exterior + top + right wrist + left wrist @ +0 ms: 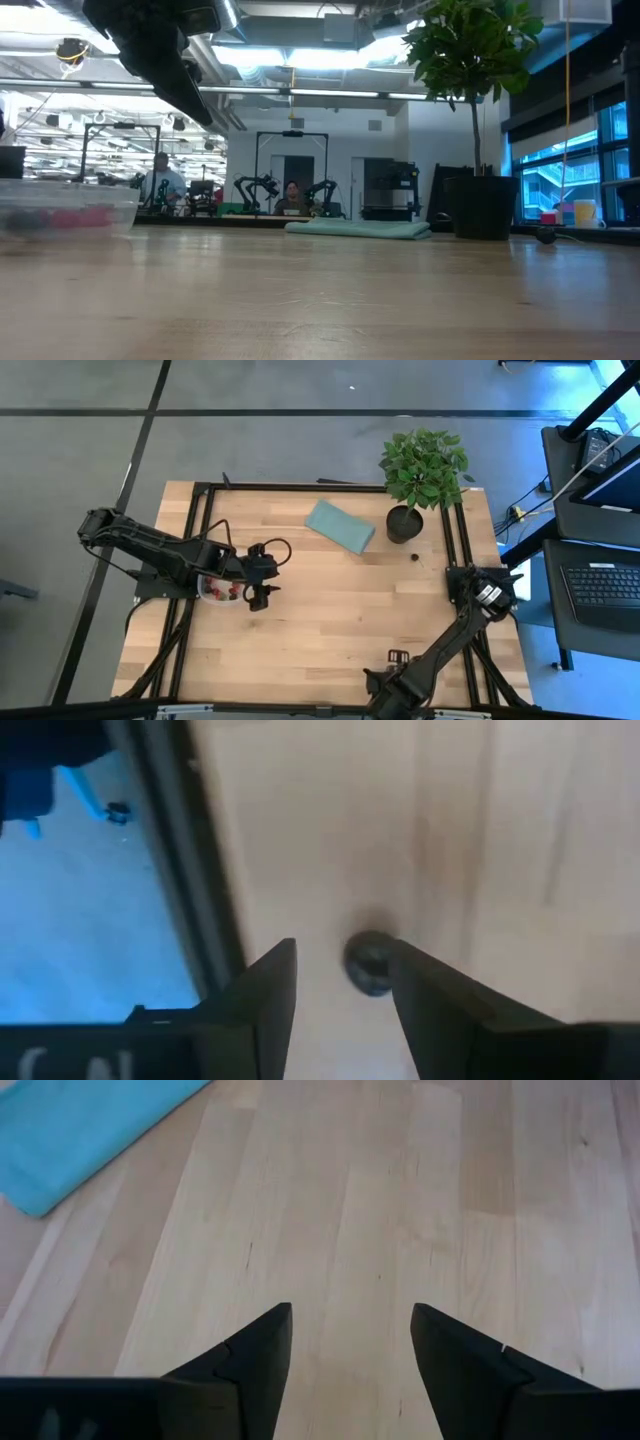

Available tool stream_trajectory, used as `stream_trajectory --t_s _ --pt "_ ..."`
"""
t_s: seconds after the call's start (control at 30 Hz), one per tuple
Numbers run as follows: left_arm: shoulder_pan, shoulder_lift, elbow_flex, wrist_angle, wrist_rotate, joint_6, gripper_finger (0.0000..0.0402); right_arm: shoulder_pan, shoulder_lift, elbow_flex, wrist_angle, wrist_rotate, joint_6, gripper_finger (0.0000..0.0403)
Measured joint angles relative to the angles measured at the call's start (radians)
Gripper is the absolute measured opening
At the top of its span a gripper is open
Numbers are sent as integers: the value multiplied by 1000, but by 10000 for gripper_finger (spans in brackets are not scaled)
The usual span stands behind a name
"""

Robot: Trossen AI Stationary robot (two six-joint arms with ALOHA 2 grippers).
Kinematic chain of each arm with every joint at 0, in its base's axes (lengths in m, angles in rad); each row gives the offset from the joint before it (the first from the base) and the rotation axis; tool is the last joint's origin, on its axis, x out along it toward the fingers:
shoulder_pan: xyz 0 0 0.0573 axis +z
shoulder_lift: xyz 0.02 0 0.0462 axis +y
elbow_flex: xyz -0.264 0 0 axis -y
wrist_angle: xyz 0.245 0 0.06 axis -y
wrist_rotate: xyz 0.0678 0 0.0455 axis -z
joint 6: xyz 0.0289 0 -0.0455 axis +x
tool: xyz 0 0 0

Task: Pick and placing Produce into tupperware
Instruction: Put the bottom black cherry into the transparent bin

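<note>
A pale wooden surface (330, 610) seen from above, with a dark robot arm at each side. The left pincer (258, 592) hovers just beside a small clear tupperware (218, 590) near the surface's left edge. Red produce (226, 591) already lies inside the container, so most of the task looks done. The left wrist view shows this pincer's fingers (255, 1360) spread and empty over bare wood, with the teal pad (80, 1130) farther off.

The right pincer (490, 595) sits at the surface's near edge. Only its wrist view reveals why: a single dark berry (369, 963) lies between its spread fingers (265, 995), not yet pinched. The overhead view cannot show this.

The table-level view shows the tupperware (65, 215) as a blur of red and the potted plant (478, 120) behind.
</note>
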Motion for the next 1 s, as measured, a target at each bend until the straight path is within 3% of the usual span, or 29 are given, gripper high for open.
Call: stream_trajectory --t_s 0.2,1.0 --pt "-1 0 0 -1 0 0 198 -1 0 0 -72 5 -27 161" --pt "-1 0 0 -2 2 -1 198 2 73 -9 -62 -23 -108 161"
